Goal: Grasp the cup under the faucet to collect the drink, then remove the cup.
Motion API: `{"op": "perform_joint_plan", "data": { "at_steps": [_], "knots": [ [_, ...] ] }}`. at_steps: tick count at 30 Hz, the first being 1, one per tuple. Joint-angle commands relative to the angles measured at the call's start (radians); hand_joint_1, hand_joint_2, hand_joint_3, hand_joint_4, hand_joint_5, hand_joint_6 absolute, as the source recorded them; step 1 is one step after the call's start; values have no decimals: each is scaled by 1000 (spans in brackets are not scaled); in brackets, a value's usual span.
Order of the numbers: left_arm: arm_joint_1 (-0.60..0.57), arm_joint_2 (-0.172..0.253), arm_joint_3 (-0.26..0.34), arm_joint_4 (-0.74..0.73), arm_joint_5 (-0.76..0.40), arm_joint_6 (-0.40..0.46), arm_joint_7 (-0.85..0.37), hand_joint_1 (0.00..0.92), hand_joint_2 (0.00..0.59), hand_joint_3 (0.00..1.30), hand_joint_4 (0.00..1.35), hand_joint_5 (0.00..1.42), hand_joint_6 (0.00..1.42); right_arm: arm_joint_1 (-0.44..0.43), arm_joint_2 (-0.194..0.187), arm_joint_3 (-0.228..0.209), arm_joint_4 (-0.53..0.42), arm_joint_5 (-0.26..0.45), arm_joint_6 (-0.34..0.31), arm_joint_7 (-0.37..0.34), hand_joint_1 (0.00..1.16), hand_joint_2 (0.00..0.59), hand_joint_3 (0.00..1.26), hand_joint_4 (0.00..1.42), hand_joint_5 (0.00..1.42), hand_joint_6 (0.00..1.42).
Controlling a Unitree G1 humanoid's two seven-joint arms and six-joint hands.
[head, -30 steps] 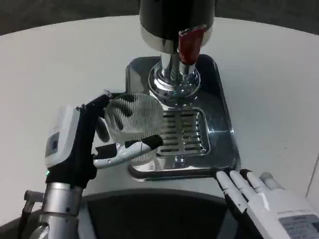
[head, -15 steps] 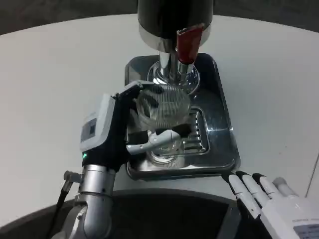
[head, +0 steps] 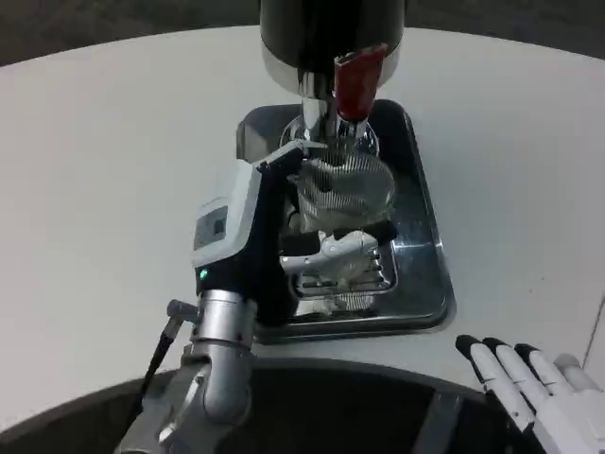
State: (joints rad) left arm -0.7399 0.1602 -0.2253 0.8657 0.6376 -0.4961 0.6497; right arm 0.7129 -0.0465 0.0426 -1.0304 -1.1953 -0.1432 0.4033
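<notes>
The left robot hand [head: 284, 248] has its fingers closed around the ribbed clear cup [head: 345, 194], with the thumb [head: 342, 248] across the near side of the cup. The cup is over the slotted drip grate [head: 352, 284] of the steel tray [head: 423, 248], directly below the red tap lever [head: 354, 83] at 12 o'clock, so I judge that the grasp and the placing under the faucet [head: 321, 118] are done. I cannot tell if any drink is flowing or is already inside. What is left is the filling and then taking the cup away from the dispenser [head: 331, 33]. The right robot hand [head: 534, 397] lies at 5 o'clock near the edge of the white worktop [head: 104, 170], fingers extended and apart, holding nothing.
</notes>
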Motion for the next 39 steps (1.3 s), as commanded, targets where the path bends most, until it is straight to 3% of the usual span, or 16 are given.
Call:
{"op": "perform_joint_plan", "data": {
  "at_steps": [1,7,10,12,15,18,20,23,31,39],
  "knots": [
    [-37,-4,-15,23,0,-3,40,569,198,1043,1131,1034,1090,33,7,-23,-17,24,-21,-19,709,306,0,0,0,0],
    [-41,4,-29,27,0,-2,58,560,195,1010,1073,1033,1146,38,11,-39,-17,45,-31,-17,709,306,0,0,0,0],
    [-31,18,-32,15,2,-2,60,533,182,831,826,959,1194,38,10,-44,-17,55,-34,-17,709,306,0,0,0,0],
    [-26,26,-34,9,1,-2,54,477,142,664,598,843,1170,39,10,-44,-17,61,-33,-18,709,306,0,0,0,0],
    [-17,44,-38,4,-7,-13,21,355,82,392,316,569,838,42,11,-40,-17,65,-31,-18,709,306,0,0,0,0],
    [-15,62,-44,4,-18,-29,-24,249,39,190,118,348,476,46,12,-36,-17,67,-31,-20,711,307,0,0,0,0],
    [-14,76,-49,3,-18,-39,-55,190,6,61,10,227,316,48,14,-31,-17,66,-31,-21,711,307,0,0,0,0],
    [-9,87,-52,0,-23,-46,-87,140,0,2,0,176,259,48,15,-27,-16,64,-30,-23,711,307,0,0,0,0],
    [25,99,-42,-36,-58,-71,-124,112,0,21,0,191,256,46,17,-18,-12,57,-29,-27,713,307,0,0,0,0],
    [161,142,20,-225,-133,-100,-187,95,0,88,38,254,303,42,16,-10,-9,52,-32,-29,719,310,0,0,0,0]
  ]
}}
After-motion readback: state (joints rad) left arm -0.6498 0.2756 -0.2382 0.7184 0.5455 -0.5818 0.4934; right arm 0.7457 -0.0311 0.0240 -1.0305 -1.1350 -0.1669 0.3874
